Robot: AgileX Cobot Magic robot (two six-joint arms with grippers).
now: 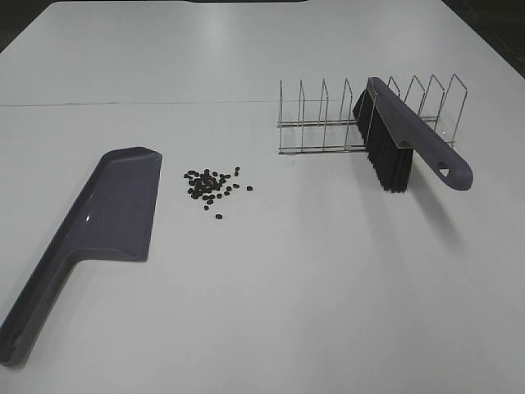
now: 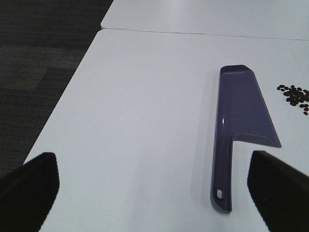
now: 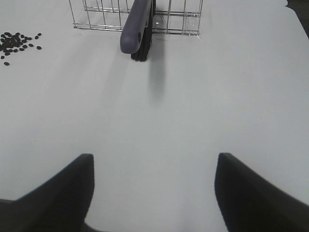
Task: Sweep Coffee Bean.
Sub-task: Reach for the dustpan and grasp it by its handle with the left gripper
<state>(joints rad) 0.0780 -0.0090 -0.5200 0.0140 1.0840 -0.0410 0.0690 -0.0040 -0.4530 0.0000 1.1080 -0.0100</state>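
A small pile of dark coffee beans [image 1: 212,185] lies on the white table left of centre; it also shows in the left wrist view [image 2: 295,95] and the right wrist view [image 3: 17,42]. A purple dustpan [image 1: 98,226] lies flat to the left of the beans, handle toward the front edge; it shows in the left wrist view [image 2: 240,125]. A purple brush [image 1: 399,141] with black bristles leans in a wire rack [image 1: 328,123]; it shows in the right wrist view [image 3: 137,26]. My left gripper [image 2: 149,186] and right gripper [image 3: 154,186] are open and empty, neither in the high view.
The table's left edge [image 2: 72,92] borders dark carpet. A seam between two tabletops [image 1: 139,102] runs across the back. The wire rack [image 3: 166,21] stands behind the brush at the back right.
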